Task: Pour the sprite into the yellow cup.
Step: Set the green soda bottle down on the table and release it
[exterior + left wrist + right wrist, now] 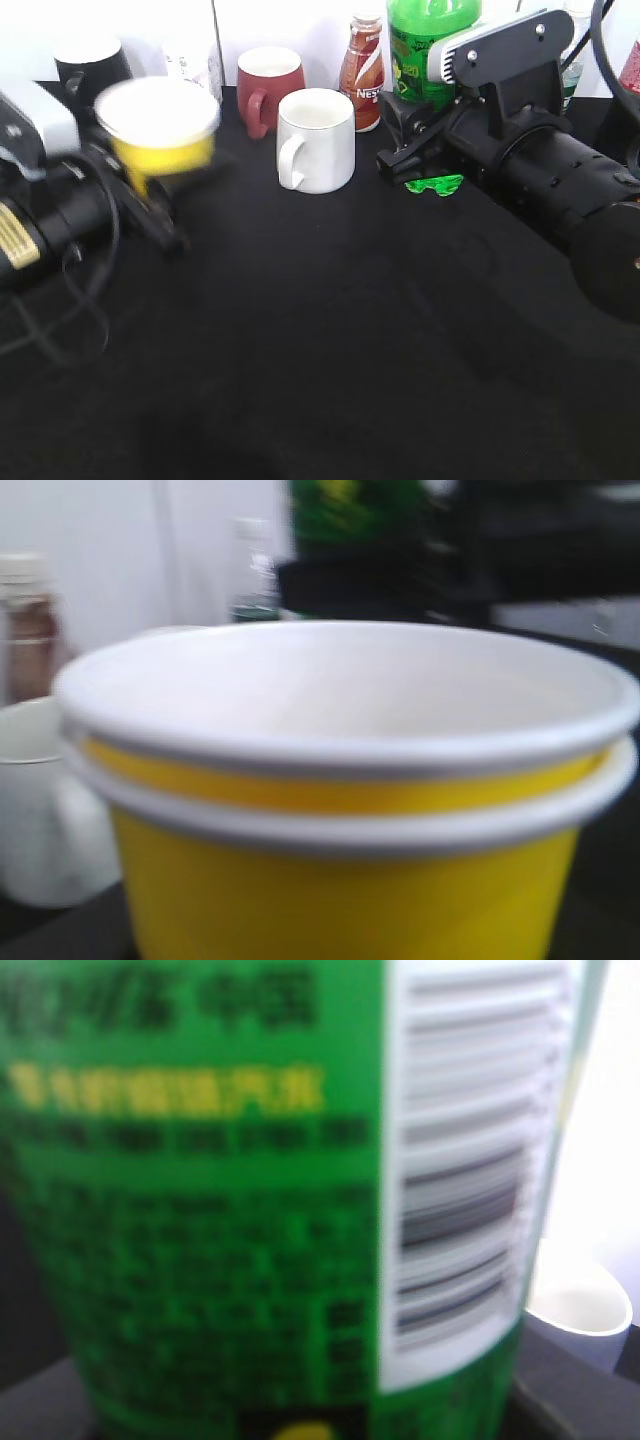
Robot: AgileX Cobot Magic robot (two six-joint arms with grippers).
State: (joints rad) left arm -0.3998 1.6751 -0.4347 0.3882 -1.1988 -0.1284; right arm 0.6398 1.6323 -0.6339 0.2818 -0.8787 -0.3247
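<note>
black tabletop [330,340] filled the near ground, bare and dark. beyond it, at the left, the left gripper [135,185] held the yellow cup [160,125] clear of the cloth, mouth upward, blurred in the exterior view. from the left wrist the cup [340,810] filled the picture and showed two white rims stacked, so it looked like two cups nested; the fingers themselves were hidden below it, so i judged the grip from the cup being off the table.

at the back right the right gripper [405,120] sat against the lower body of the sprite [430,45], which stood upright, its long axis vertical, with its base showing below the gripper. the right wrist saw only the label and barcode [460,1160] up close; the jaws had closed on the bottle and held it off the table.

cup and bottle were well apart, the cup to the left of the bottle, with a white mug [318,140] and a red mug [268,85] between them and a brown nestle bottle [362,70] just beside the sprite. pouring, i reckoned, would need the bottle carried left over those mugs and tipped towards the cup.
</note>
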